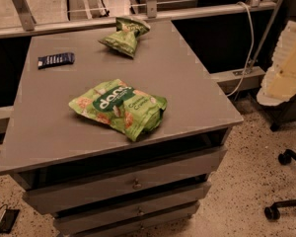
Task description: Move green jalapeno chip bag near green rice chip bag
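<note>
The green jalapeno chip bag (125, 35), small, darker olive-green and wrinkled, lies near the far edge of the grey cabinet top (187, 83). The green rice chip bag (120, 108), larger and light green with a dark green band, white lettering and orange-white chip pictures, lies flat near the middle front of the top. The two bags are well apart. My gripper is partly in view at the right edge.
A small dark blue snack packet (55, 59) lies at the far left of the top. The cabinet has several drawers (133, 184) below. A metal rail (138, 14) runs behind. A cable (250, 48), a cart (286, 83) and chair wheels (281, 181) stand on the right.
</note>
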